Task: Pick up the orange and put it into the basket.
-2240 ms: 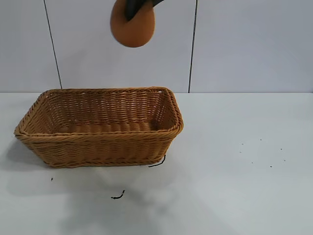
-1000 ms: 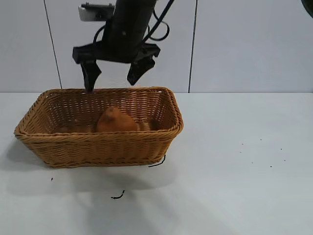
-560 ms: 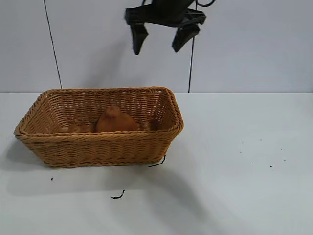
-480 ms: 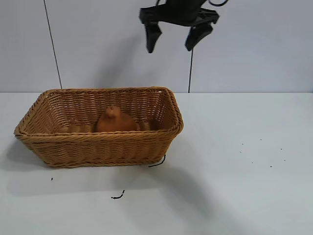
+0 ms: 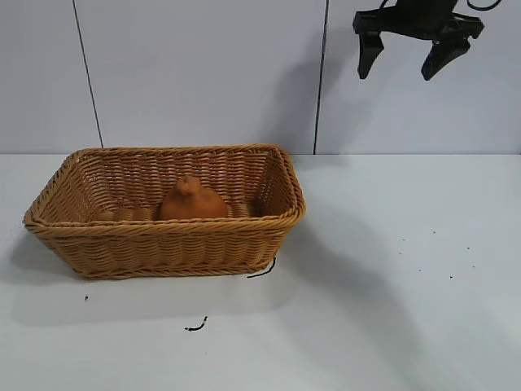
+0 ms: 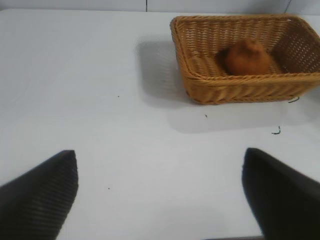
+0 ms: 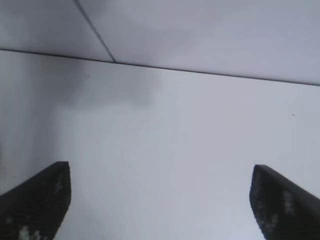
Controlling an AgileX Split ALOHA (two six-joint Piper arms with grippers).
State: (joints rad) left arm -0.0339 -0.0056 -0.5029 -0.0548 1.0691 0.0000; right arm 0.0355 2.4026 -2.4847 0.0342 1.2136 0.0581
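Observation:
The dull-orange, pear-shaped orange [image 5: 191, 200] lies inside the tan wicker basket [image 5: 171, 236] on the left half of the white table, stem knob up. The left wrist view shows the same orange [image 6: 246, 56] in the basket [image 6: 200, 82] from farther off. My right gripper [image 5: 404, 67] hangs open and empty high at the upper right, well away from the basket; in its own view the right gripper [image 7: 160, 172] frames bare table. My left gripper [image 6: 160, 160] is open over bare table, apart from the basket, and is out of the exterior view.
A short black scrap [image 5: 196, 326] lies on the table in front of the basket, and another black scrap [image 5: 264, 270] sits by its front right corner. Small dark specks [image 5: 431, 252] dot the table's right side. A panelled wall stands behind.
The right gripper, open above the basket with the orange lying inside, has risen and swung to the upper right. The orange and basket have stayed put.

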